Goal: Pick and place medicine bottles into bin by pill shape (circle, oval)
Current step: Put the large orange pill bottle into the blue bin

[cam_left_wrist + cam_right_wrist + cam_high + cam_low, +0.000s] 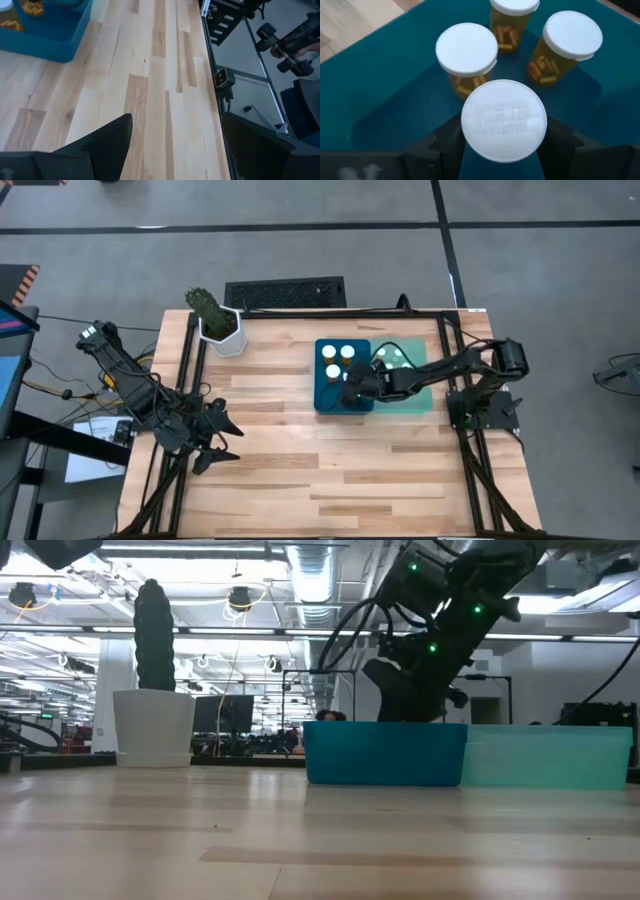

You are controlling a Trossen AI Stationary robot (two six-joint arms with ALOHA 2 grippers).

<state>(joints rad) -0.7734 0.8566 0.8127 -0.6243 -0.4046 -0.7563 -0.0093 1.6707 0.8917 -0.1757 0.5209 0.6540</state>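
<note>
Bottle (503,120) held over the dark blue bin (327,395) by the right gripper (502,145).
Its fingers were clamped on a white-capped medicine bottle, just above three bottles (466,52) already stood in that bin. The left gripper (213,442) was parked, fingers spread, near the table's (300,480) left edge; a lighter teal bin (425,395) was set beside.

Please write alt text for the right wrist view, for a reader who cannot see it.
The right gripper holds a white-capped medicine bottle between its dark fingers, above the dark blue bin. Three more amber bottles with white caps stand in the bin just beyond it.
</note>
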